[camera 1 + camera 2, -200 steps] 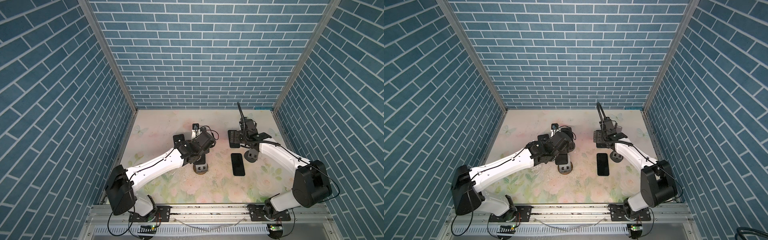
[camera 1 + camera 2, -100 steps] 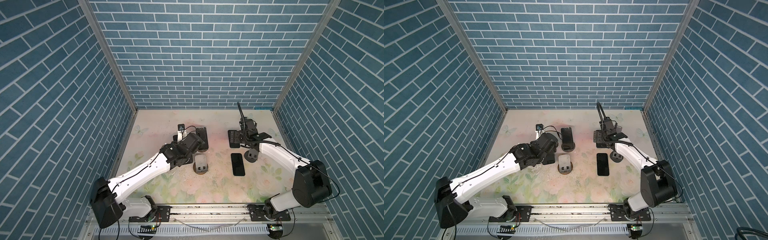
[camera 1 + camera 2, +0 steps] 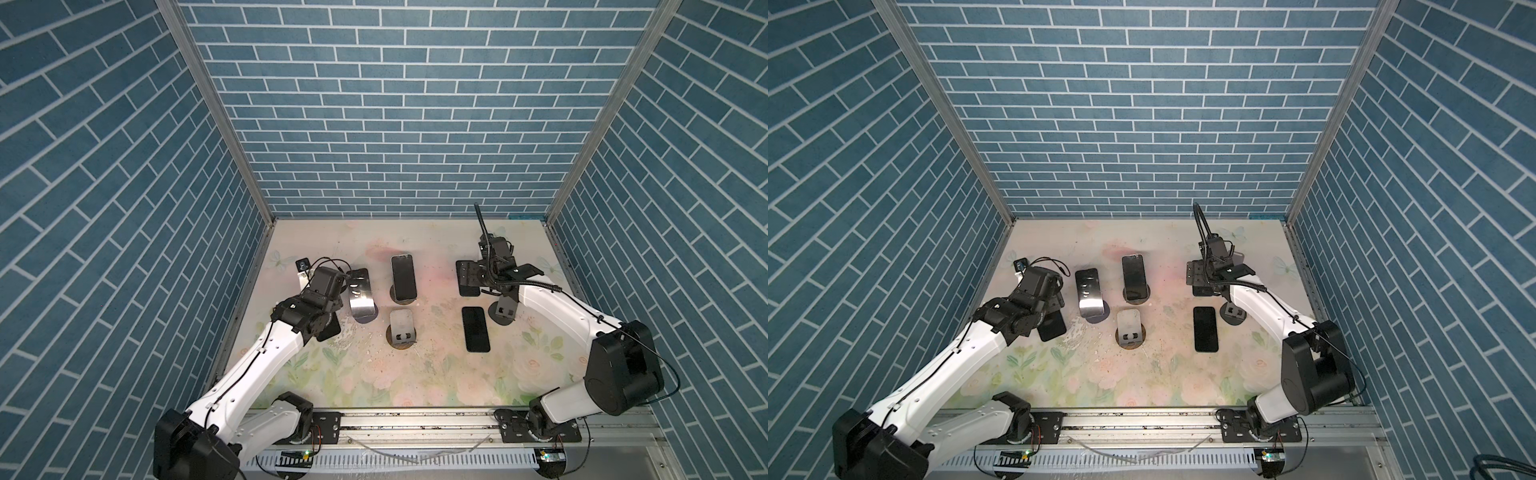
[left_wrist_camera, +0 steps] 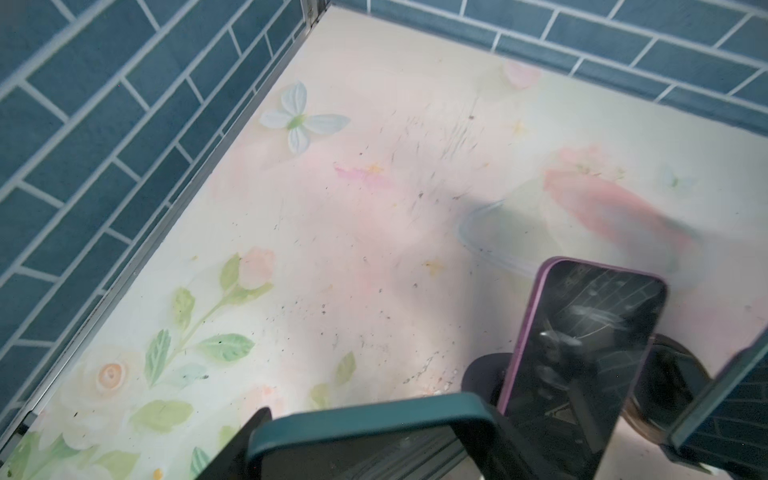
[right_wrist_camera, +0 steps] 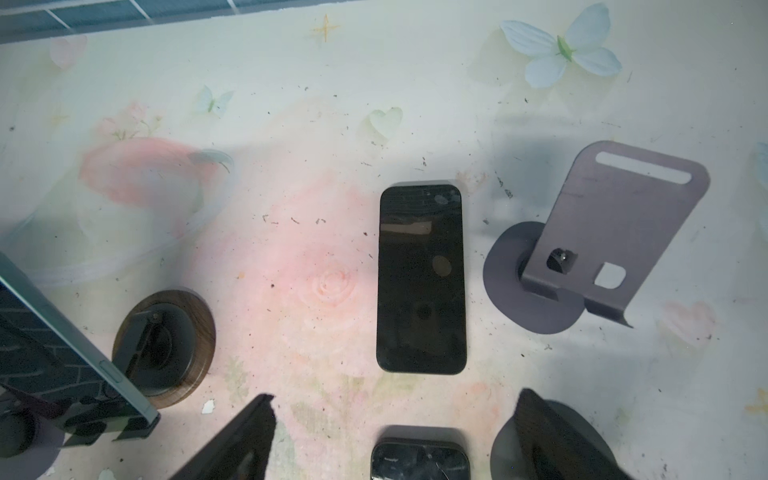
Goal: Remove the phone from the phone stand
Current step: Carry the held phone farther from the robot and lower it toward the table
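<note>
Tightly clamped, teal-cased phone (image 4: 365, 419), inside left claw (image 4: 378, 446)

The floral-print tabletop (image 3: 415, 382) is carrying a black phone (image 3: 475, 329) lying flat, screen up, between an empty grey stand (image 3: 402, 328) and a dark stand (image 3: 505, 309). Farther back, a left rear stand (image 3: 1106, 311) and a middle rear stand (image 3: 1138, 302) are resting on it, each propping a leaning phone.

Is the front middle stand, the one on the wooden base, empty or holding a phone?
Empty: the stand shows a bare grey plate in both top views.
</note>
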You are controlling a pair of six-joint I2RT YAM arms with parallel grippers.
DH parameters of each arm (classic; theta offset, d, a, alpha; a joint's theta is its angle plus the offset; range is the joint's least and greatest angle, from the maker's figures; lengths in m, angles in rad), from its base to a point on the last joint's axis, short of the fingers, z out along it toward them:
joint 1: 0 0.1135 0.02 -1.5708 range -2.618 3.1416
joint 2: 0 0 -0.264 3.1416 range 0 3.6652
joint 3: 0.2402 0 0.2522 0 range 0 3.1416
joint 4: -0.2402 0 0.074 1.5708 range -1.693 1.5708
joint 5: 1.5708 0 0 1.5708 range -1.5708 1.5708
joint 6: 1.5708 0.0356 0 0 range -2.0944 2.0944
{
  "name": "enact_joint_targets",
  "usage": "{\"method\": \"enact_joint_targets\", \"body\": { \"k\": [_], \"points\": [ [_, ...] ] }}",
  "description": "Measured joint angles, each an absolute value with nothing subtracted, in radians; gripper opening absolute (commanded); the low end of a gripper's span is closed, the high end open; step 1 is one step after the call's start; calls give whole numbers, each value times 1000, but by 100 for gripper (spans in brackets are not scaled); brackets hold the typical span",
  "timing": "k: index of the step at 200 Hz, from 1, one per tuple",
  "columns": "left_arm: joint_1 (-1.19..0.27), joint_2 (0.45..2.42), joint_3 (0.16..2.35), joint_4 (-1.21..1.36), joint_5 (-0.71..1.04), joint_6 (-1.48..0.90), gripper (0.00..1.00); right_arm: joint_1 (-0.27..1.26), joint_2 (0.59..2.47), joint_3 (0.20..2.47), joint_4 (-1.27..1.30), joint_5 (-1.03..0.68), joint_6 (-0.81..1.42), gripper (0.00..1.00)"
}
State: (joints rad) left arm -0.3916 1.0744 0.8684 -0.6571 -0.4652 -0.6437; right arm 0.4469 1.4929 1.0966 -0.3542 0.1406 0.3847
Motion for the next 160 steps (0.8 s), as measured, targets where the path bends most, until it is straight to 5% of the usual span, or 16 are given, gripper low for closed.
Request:
{"method": "enact_joint_targets", "body": {
  "k": [160],
  "points": [
    [-91, 1562, 1025, -397, -108, -352, 56, 447, 1492, 1145, -387, 148, 385, 91]
  ]
}}
